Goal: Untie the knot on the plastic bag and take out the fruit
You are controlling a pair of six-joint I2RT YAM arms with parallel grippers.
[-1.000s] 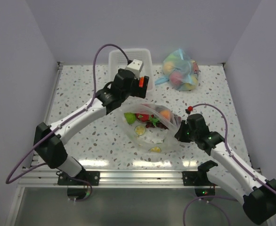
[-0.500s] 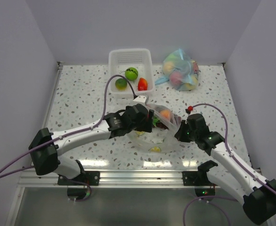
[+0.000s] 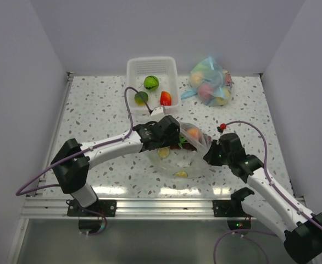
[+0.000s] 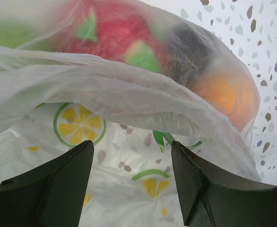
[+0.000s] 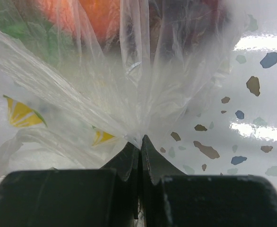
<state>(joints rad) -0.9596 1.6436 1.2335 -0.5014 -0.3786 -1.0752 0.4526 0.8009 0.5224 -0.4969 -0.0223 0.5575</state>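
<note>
The clear plastic bag (image 3: 198,144) lies mid-table with its mouth pulled open; no tied knot shows in any view. My left gripper (image 3: 175,138) is open at the bag's mouth, jaws wide apart (image 4: 131,158) over printed plastic, holding nothing. Through the bag (image 4: 129,90) I see a red strawberry (image 4: 108,30), dark grapes (image 4: 190,45) and an orange (image 4: 219,92). My right gripper (image 3: 209,154) is shut on a gathered pinch of the bag (image 5: 129,85) at its right edge, with the closed fingertips (image 5: 139,142) clamping the plastic.
A white basket (image 3: 132,69) at the back holds two green limes (image 3: 151,82) and a red-orange fruit. A blue-tinted bag of pastel fruits (image 3: 210,82) lies at the back right. A lemon slice (image 3: 181,174) is printed on the bag's near part.
My left arm was over the basket, then swung back down to the bag's mouth. A red-orange fruit now lies in the basket. The right arm keeps its hold, unmoved.
</note>
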